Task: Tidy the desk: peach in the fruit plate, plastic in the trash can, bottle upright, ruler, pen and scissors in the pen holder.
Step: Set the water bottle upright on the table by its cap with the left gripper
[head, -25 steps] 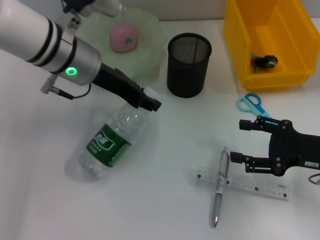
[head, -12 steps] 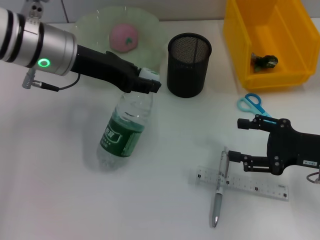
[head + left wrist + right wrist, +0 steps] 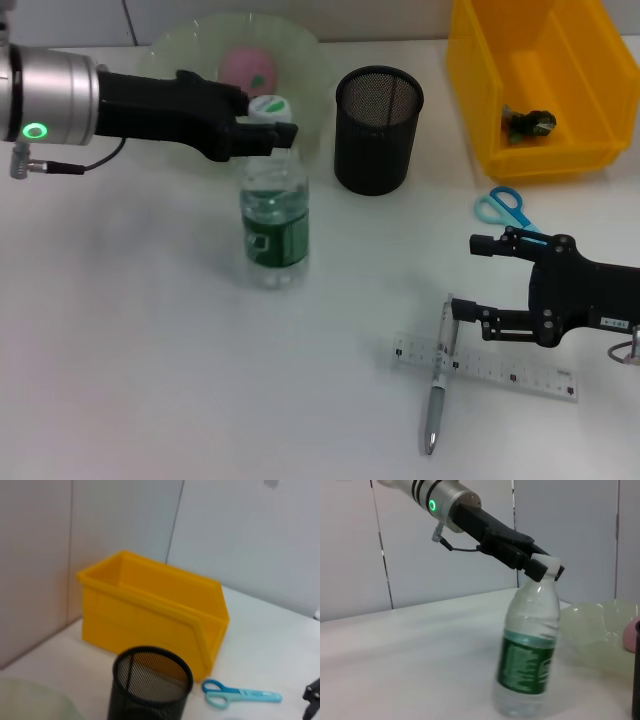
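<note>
My left gripper [image 3: 272, 130] is shut on the neck of the clear bottle [image 3: 273, 215], which stands almost upright on the desk, its green label facing front; the bottle [image 3: 529, 650] leans slightly in the right wrist view. A pink peach [image 3: 248, 70] lies in the pale green fruit plate [image 3: 305, 60]. The black mesh pen holder [image 3: 378, 128] stands to the bottle's right. Dark crumpled plastic [image 3: 528, 122] lies inside the yellow trash can [image 3: 480, 90]. My right gripper [image 3: 465, 277] is open, just above the ruler [image 3: 500, 372] and the silver pen [image 3: 438, 385] crossing it. Blue scissors [image 3: 503, 207] lie behind it.
The left wrist view shows the yellow trash can [image 3: 150, 615], the pen holder [image 3: 152, 682] and the scissors [image 3: 240, 696] on the white desk. A wall rises behind the desk. White desk surface stretches in front of the bottle.
My left gripper has swung the bottle from lying on its side to almost upright, moving back toward the plate. The right gripper has crept slightly left.
</note>
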Robot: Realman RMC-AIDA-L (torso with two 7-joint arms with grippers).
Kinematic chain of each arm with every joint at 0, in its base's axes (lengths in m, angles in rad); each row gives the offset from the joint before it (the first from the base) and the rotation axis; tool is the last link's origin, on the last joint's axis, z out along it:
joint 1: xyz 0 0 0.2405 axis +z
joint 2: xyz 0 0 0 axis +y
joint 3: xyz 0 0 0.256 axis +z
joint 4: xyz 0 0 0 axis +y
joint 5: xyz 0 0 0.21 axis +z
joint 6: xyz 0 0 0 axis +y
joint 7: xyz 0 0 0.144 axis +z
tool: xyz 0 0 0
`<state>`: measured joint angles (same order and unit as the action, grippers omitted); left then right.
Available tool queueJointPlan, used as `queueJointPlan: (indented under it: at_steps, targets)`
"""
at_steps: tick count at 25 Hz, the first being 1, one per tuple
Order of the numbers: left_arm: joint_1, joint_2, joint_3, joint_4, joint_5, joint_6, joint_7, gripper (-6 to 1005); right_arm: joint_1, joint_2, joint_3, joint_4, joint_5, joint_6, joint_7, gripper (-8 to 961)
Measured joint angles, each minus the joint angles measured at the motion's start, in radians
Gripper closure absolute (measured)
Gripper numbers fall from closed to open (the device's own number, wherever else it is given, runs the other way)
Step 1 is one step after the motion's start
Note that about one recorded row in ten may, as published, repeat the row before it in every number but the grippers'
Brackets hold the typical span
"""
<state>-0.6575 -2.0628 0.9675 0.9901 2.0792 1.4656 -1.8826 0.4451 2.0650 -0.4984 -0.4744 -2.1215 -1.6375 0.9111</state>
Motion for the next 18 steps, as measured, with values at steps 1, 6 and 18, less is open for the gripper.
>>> queueJointPlan:
  at_steps: [1,6,18]
  targets:
    - [0.029,0.0,-0.04,0.0,-0.036,0.001,0.07,553,0.002,0.001,0.0,0.001,0.0,0.001,0.0,142]
    - [0.058,0.002,-0.063,-0.004,-0.08,0.002,0.128,551,0.004,0.006,0.0,0.0,0.0,0.001,0.0,143]
    - [0.158,0.0,-0.078,-0.014,-0.261,0.039,0.382,548,0.012,0.011,0.0,0.005,0.0,0.008,0.0,143]
